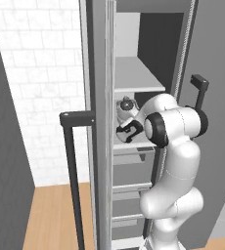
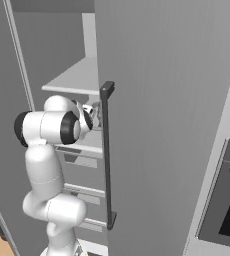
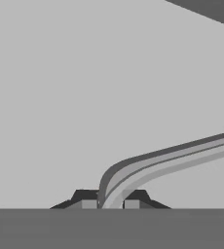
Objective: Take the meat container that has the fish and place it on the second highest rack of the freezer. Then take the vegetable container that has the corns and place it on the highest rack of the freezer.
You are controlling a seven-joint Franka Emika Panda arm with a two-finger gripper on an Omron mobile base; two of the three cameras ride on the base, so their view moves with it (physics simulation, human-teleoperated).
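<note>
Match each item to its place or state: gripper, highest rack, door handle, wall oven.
Items:
1. gripper
2. highest rack
3. door handle
4. wall oven

Descriptions:
a. stands to the right of the freezer
b. pale grey board, just above the arm's reach
c. shut on the rim of a container
d. black vertical bar

Pairs: 1-c, 2-b, 3-d, 4-a
</note>
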